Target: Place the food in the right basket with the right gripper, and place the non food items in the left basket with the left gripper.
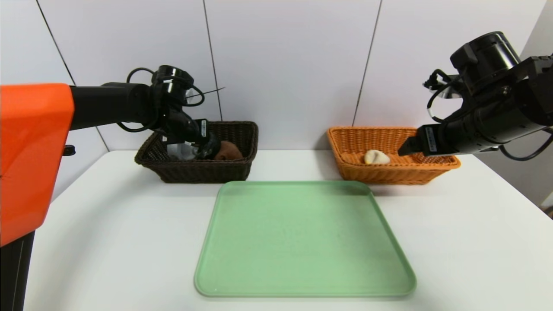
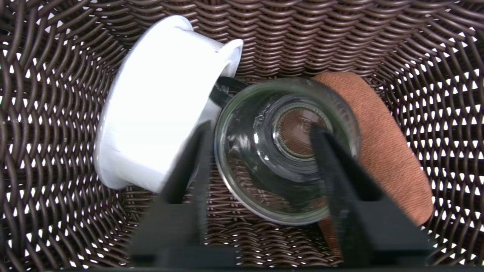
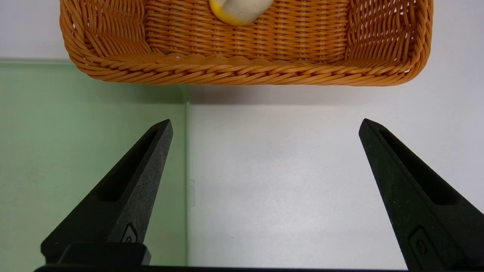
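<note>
The glass jar (image 2: 287, 151) lies inside my dark brown left basket (image 1: 198, 168), which stands at the far left of the white table (image 1: 108, 242), its open mouth turned toward my left wrist camera. My left gripper (image 2: 261, 136) reaches down into that basket with its fingers parted: one finger (image 2: 193, 158) sits outside the jar's rim, wedged between the jar and a white tub (image 2: 159, 113), and the other finger (image 2: 332, 158) pokes inside the mouth; whether either one touches the glass I cannot tell. The white tub leans tilted against the jar on one side, and a rust-brown cloth pad (image 2: 389, 151) lies against the jar's other side. My right gripper (image 3: 264, 128) hangs above the table near the right edge of the green tray (image 1: 302, 242), just short of the orange right basket (image 1: 389, 172), its jaws spread wide with nothing between them. In that orange basket, at the far right of the table, rests one pale, yellow-edged piece of food (image 1: 376, 157). The green tray sits in the middle of the table, in front of both baskets.
</note>
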You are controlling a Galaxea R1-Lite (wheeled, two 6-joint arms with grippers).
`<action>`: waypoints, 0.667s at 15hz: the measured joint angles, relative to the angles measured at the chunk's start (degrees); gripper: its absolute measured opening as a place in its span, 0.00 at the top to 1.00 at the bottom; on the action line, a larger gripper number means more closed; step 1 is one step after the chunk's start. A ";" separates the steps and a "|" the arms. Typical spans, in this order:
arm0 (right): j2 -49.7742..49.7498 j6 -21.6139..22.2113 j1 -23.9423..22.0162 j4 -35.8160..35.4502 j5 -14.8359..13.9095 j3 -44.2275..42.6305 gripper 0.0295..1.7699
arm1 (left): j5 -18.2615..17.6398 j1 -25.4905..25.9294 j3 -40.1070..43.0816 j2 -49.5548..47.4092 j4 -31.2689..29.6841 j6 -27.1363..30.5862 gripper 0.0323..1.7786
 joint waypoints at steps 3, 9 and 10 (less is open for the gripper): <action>-0.16 0.00 0.09 0.01 0.00 0.02 0.04 | 0.00 -0.07 0.00 -0.20 -0.02 0.00 0.32; -0.59 0.09 0.66 0.00 -0.06 0.49 0.04 | -0.01 -1.10 0.00 -4.11 0.06 0.95 0.17; -0.68 0.11 0.83 0.01 -0.11 0.63 0.04 | -0.01 -1.49 0.00 -5.34 0.21 1.48 0.16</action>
